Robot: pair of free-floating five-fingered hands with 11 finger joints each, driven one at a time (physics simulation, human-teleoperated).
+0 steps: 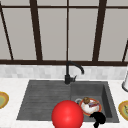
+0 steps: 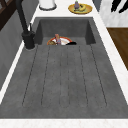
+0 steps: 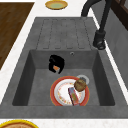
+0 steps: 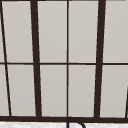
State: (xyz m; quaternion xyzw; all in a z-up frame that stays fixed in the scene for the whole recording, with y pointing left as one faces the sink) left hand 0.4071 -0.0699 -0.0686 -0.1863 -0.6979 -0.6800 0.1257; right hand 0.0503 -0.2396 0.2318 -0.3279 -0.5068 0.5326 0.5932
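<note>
In the front view, a red ball [image 1: 67,115] hides the grey sink's 6 o'clock edge. In the basin, a red-rimmed plate [image 3: 56,86] holds food. At its 10 o'clock, the right robot hand [image 3: 57,63] is clenched on a small orange piece [image 3: 56,67].

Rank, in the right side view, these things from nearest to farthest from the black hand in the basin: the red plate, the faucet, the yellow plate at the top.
From the hand:
1. Red plate, just below it in the basin.
2. Faucet, up right on the rim.
3. Yellow plate, far up on the counter.
</note>
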